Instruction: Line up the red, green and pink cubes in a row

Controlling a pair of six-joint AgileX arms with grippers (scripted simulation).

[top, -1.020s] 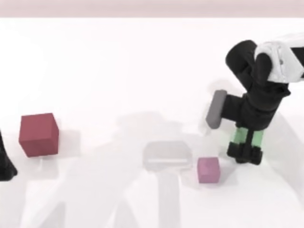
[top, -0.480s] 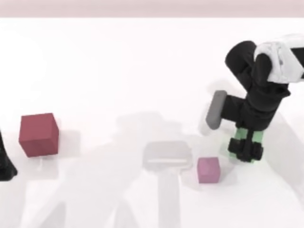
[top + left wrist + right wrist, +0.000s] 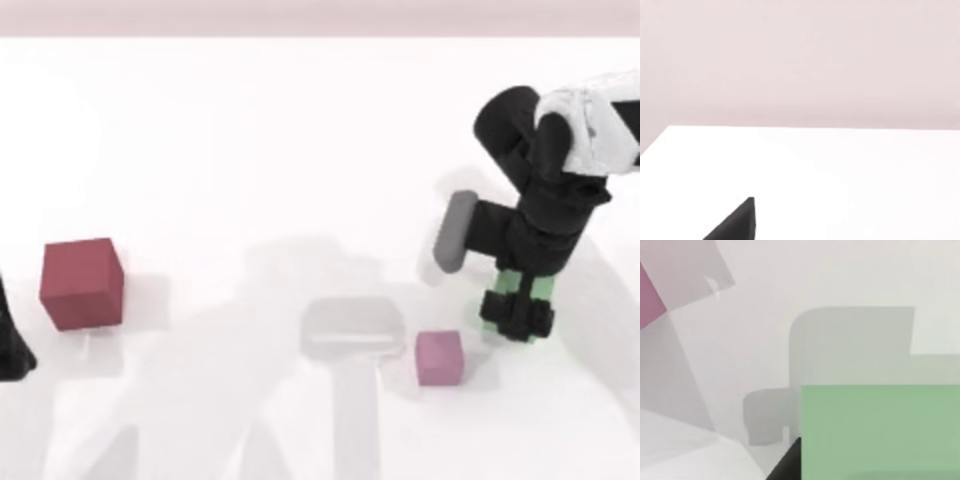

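The green cube (image 3: 544,290) lies at the table's right, mostly covered by my right gripper (image 3: 516,312), which reaches straight down and is shut on it. In the right wrist view the green cube (image 3: 880,430) fills the near corner, with one dark fingertip (image 3: 790,462) pressed against its side. The small pink cube (image 3: 439,357) sits just left of them, apart from the green one, and its corner (image 3: 650,300) shows at the wrist view's edge. The large red cube (image 3: 82,283) stands far left. My left gripper (image 3: 10,345) is parked at the left edge, open, beside the red cube.
Grey shadows of the arms fall across the white table (image 3: 250,150) between the red and pink cubes. The table's back edge (image 3: 320,38) runs along the top of the top view.
My right gripper has closed on the green cube and now hides less of it. The red and pink cubes and the left arm have stayed put.
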